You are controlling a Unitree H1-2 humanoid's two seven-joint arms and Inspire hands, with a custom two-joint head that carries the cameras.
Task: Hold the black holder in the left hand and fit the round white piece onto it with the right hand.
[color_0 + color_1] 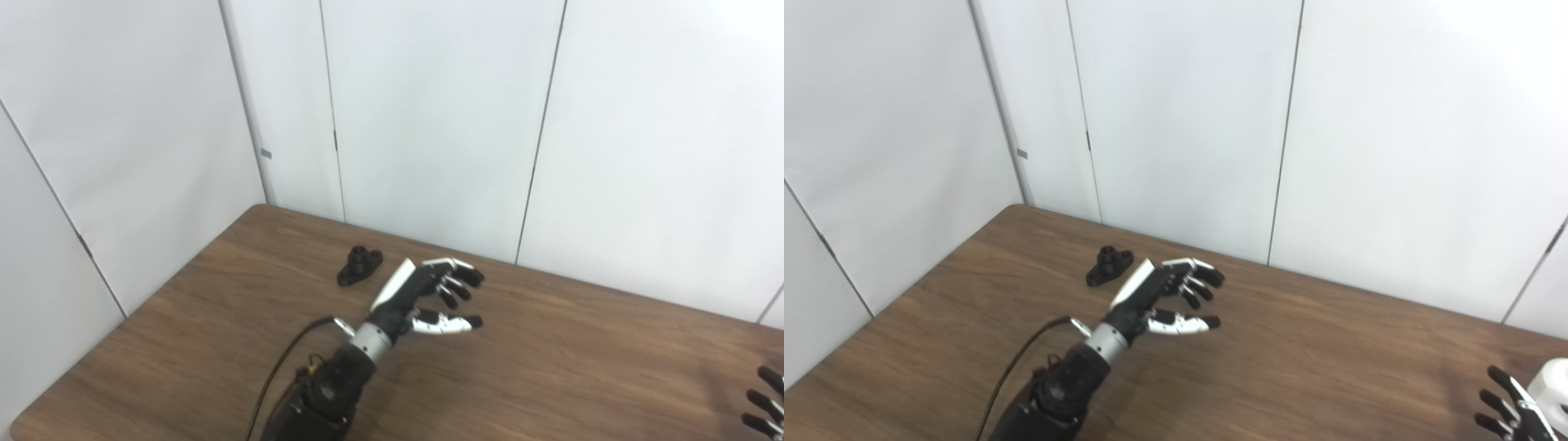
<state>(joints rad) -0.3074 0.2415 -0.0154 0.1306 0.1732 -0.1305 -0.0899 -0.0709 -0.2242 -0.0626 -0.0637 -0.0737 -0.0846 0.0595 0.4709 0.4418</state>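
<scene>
The black holder (359, 265) lies on the wooden table (551, 367) toward the back left, untouched. My left hand (429, 294) hovers just right of it, open, fingers spread and pointing right, holding nothing. At the bottom right corner my right hand (1510, 407) shows only as fingertips, spread apart and empty. The round white piece (1552, 383) sits at the right edge of the right eye view, just right of those fingertips; whether they touch it I cannot tell. The left eye view does not show the white piece.
White wall panels (429, 122) stand close behind the table's back edge and along its left side. A black cable (282, 367) runs along my left forearm.
</scene>
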